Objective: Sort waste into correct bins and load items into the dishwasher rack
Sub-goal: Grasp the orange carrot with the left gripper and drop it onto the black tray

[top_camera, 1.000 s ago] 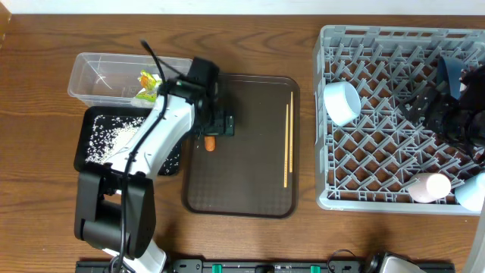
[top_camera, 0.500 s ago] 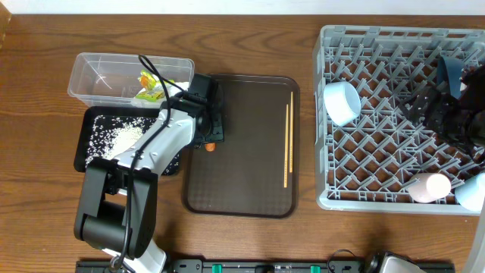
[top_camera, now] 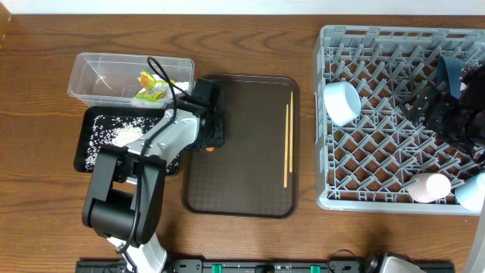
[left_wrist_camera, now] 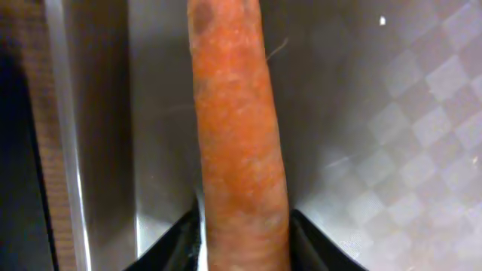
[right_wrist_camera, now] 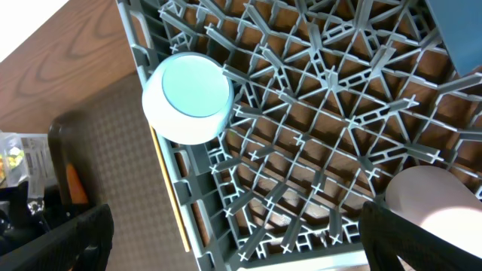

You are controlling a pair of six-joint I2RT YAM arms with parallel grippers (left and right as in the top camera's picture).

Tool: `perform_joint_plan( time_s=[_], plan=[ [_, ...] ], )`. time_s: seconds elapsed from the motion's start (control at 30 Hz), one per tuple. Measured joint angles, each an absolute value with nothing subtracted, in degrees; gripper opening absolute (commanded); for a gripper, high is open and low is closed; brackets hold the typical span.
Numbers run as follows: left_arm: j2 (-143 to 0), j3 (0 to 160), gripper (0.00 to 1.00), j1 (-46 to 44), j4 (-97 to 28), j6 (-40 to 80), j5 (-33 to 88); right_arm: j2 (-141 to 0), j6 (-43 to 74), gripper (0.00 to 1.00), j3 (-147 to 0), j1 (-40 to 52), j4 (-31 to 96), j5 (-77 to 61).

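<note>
Wooden desk (top_camera: 45,220) carries a dark brown rectangular serving tray (top_camera: 242,178). At its left edge the left end effector (top_camera: 212,136) grips a small orange carrot (left_wrist_camera: 237,135) between closed-in fingers. Right end effector (right_wrist_camera: 241,229) hangs wide open and empty above the grey lattice dishwasher rack (top_camera: 379,144).

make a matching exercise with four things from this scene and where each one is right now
Things:
1. carrot
2. chopsticks
3. rice
4. wrapper

Places:
a. in the clear tub
b. between the fingers of the left gripper
c. on the brown tray, near its right edge
d. in the black tray

Pairs: 1-b, 2-c, 3-d, 4-a
</note>
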State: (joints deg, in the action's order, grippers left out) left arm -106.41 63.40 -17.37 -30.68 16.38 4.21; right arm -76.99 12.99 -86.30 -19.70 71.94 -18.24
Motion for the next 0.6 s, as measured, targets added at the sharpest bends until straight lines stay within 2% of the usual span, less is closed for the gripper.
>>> perform_joint_plan(
  time_s=[0.3, 0.6],
  plan=[
    [-105.0, 65.1, 0.28, -17.3, -38.6, 16.0, 4.1, -77.0, 13.0, 0.96, -86.3, -19.7, 72.0, -18.2],
    [-91.9, 67.1, 0.22, -12.3, -51.0, 16.2, 2.4, -77.0, 13.0, 0.96, -86.3, -19.7, 72.1, -18.2]
  ],
)
